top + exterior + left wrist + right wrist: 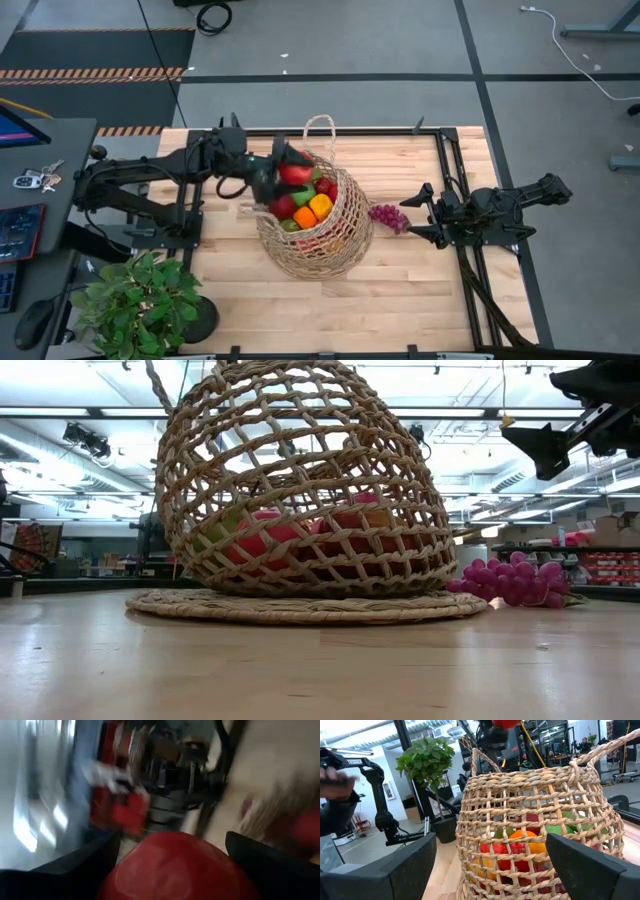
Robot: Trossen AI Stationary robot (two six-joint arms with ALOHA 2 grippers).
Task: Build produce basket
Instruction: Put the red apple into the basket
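Hovering over the basket (318, 228) at centre frame in the high view: the left gripper (285, 165), fingers wide around a red fruit (295, 173), right above the open mouth. Packed inside already, an orange piece (305, 216), a yellow pepper (320, 206), green and more red. Lying just right of the basket on the bare wood, touching or nearly touching its wall, a bunch of purple grapes (389, 216). Parked right of centre, beyond the grapes, the right gripper (418, 215), fingers spread and empty.

Down at table level, a different story: the basket (305, 490) fills the middle, sitting on a flat woven mat (300, 605), red and green shapes glowing through the weave, grapes (512, 582) at lower right, one dark gripper (560, 435) poking in at the upper right corner. Left gripper out of frame here, above the top edge.

From the left wrist, heavy blur, but a big red fruit (175, 867) sits square between the two dark fingers (75, 870). From the right wrist, the basket (535, 830) dead ahead with loop handles up, the red fruit (506, 723) held high at the top edge, and a potted plant (427, 757) at upper left; same plant (140, 300) at lower left of the high view.
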